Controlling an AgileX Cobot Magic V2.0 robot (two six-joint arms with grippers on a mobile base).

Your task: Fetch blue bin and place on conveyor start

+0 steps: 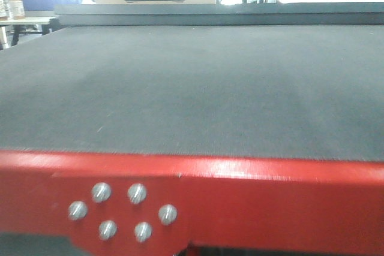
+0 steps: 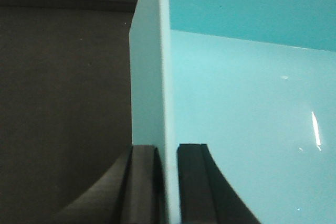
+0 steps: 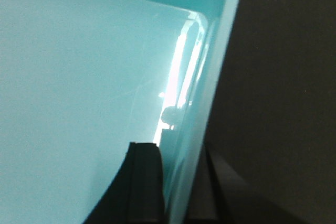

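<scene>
Left hand (image 2: 167, 153) and right hand (image 3: 178, 150) each seemingly clamp a wall of the blue bin (image 2: 252, 119), mostly cut off.

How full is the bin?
Empty, where visible: both wrist views show only bare turquoise floor and walls inside the bin, nothing in it. The rest is out of view.

Rough, dull, woven grey matting on the belt (image 1: 192, 82), with a fuzzy edge. Shiny red painted metal on the band (image 1: 288, 202), a bit scratched, with bright silver metal screws (image 1: 137, 193). Smooth, shiny, light blue-green plastic on the bin (image 2: 252, 119), with white glints of light.
</scene>
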